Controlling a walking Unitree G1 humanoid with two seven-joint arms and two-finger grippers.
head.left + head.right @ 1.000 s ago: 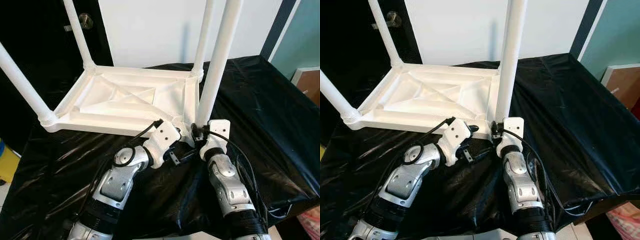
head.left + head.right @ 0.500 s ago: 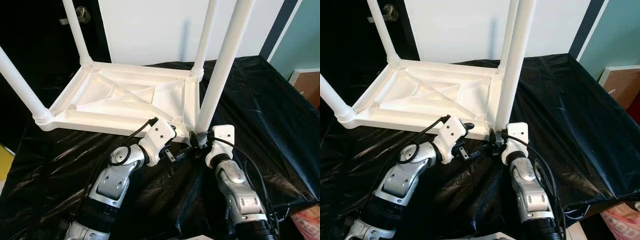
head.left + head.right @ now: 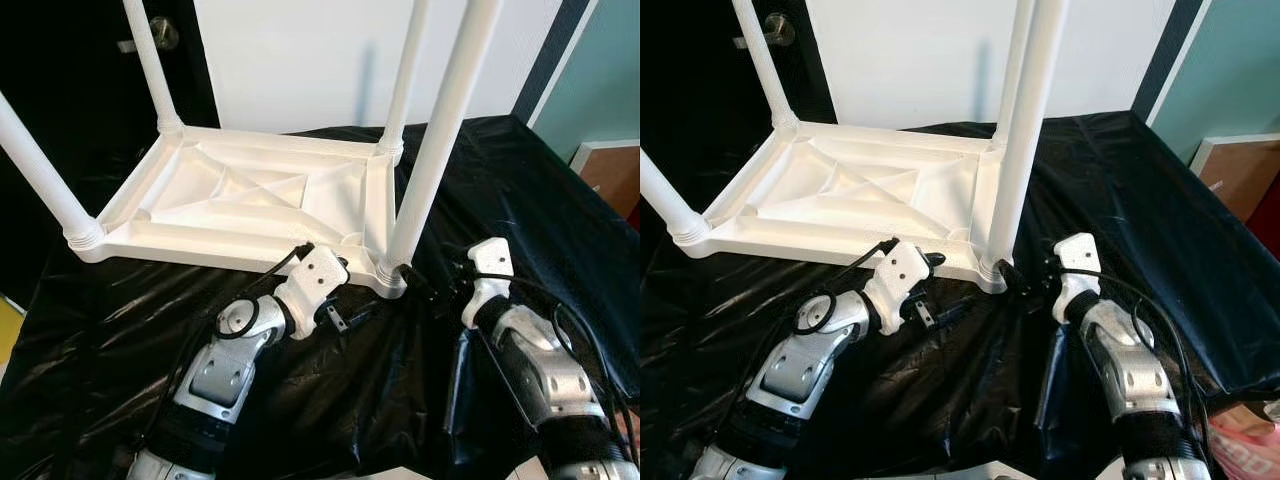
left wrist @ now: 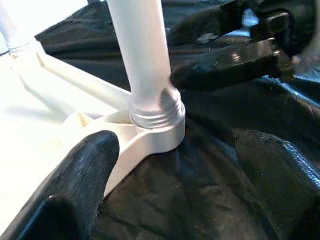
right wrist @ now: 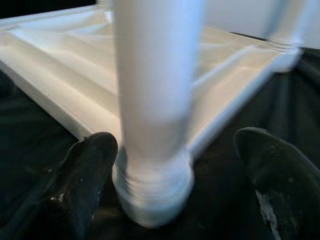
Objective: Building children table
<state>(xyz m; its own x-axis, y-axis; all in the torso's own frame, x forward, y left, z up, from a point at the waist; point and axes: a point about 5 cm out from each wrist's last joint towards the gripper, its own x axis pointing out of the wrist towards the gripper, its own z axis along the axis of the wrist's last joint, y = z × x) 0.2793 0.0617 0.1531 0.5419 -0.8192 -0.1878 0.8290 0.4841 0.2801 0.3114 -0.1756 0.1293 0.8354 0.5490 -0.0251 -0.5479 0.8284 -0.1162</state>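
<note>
Both silver arms reached forward and up from the near edge of the counter (image 3: 560, 190), which was draped in crinkled black plastic sheet (image 3: 100, 330). The left arm bent at the elbow and angled toward the centre, its left claw (image 3: 352, 318) low over the sheet just beside the near right corner of the upturned white children's table (image 3: 250, 200). In the left wrist view the claw's fingers (image 4: 82, 175) stood wide apart and gripped nothing, one finger against the edge of the table's corner socket, the other over bare plastic. The right arm rose from the near right, its wrist turned inward, and the right claw (image 3: 425, 288) pointed at the base of the near right leg (image 3: 440, 140). Its fingers (image 5: 87, 170) were likewise spread wide, either side of the leg's threaded foot and holding nothing; whether a fingertip touched the leg cannot be told from the blurred wrist view.

The table lay upside down across the left and middle of the counter, its ribbed underside facing up and all four white legs standing upright in the corner sockets. The near right leg sat seated in its socket (image 4: 155, 120), threads showing just above the collar. Beyond the far edge of the counter stood a white wall (image 3: 300, 60), with a dark door and its round knob (image 3: 163, 33) at the far left.
</note>
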